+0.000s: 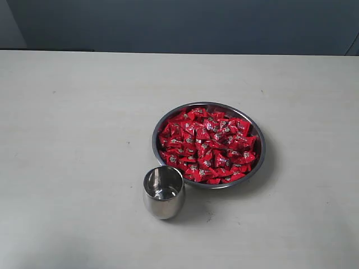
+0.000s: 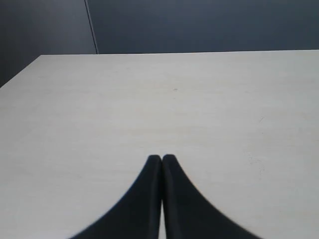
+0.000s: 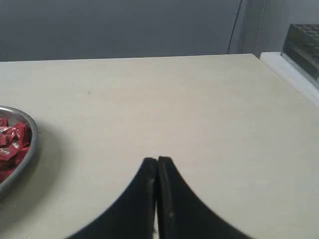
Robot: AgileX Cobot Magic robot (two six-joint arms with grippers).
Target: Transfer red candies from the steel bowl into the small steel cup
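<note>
Red candies well aside of right jaws; jaws closed.

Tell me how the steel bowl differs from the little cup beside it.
The steel bowl is wide and shallow; the small steel cup is far narrower, with a rounded belly. The steel bowl is piled with red candies; the small steel cup looks empty. In the exterior view the small steel cup stands nearer than the steel bowl. Both are shiny steel, upright on the pale table.
</note>
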